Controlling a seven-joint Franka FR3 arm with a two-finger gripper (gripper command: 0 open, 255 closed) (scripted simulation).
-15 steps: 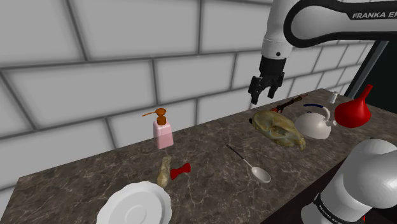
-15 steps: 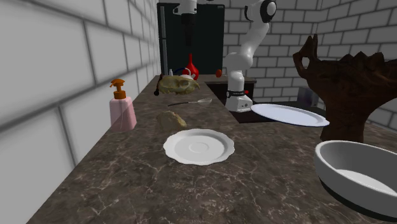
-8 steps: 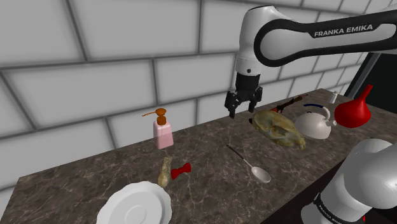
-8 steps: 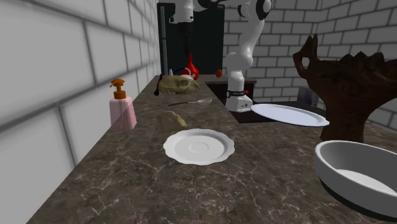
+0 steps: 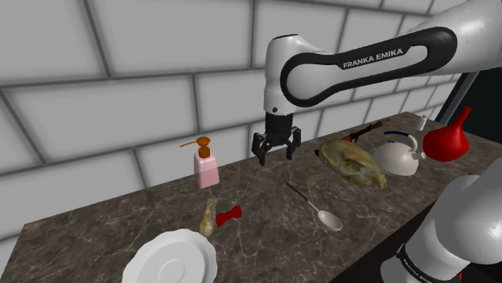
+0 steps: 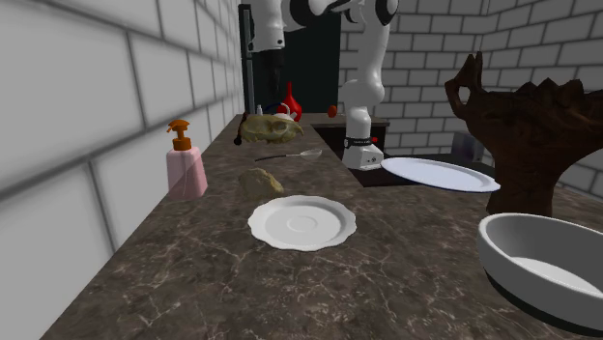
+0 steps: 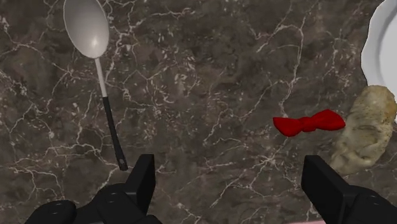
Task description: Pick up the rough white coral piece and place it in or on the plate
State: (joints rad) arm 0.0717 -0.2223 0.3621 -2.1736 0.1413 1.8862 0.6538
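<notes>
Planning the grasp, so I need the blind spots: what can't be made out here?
Wrist view: white scalloped plate, cut by the edge.
Shoulder view: dark brown object, half hidden behind the yellowish lump.
Second exterior view: rough beige coral piece, far side hidden by its own bulk.

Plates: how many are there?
2. The scalloped plate lies on the counter beside the coral piece; the smooth plate lies beyond it, near the arm. More may be hidden.

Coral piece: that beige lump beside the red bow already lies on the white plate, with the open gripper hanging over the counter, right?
Not quite. The shoulder view shows the coral piece lying on the counter beside the plate, not on it. The red bow is beside it, and the gripper hangs open over the counter.
</notes>
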